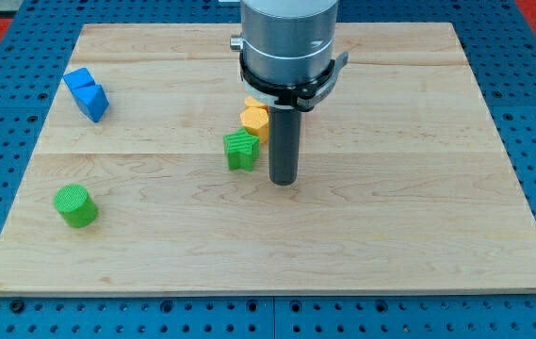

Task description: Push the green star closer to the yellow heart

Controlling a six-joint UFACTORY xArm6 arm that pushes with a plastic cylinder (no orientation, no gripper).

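The green star (241, 150) lies near the middle of the wooden board. Touching its upper right is a yellow block (254, 119), partly hidden by the arm; its shape is hard to make out. My tip (284, 181) is on the board just to the right of the green star, a small gap apart, and below the yellow block.
A blue block (87, 92) lies at the view's upper left. A green cylinder (75, 205) stands at the lower left. The wooden board (418, 217) sits on a blue pegboard table. The arm's grey body (288, 42) hangs over the board's top middle.
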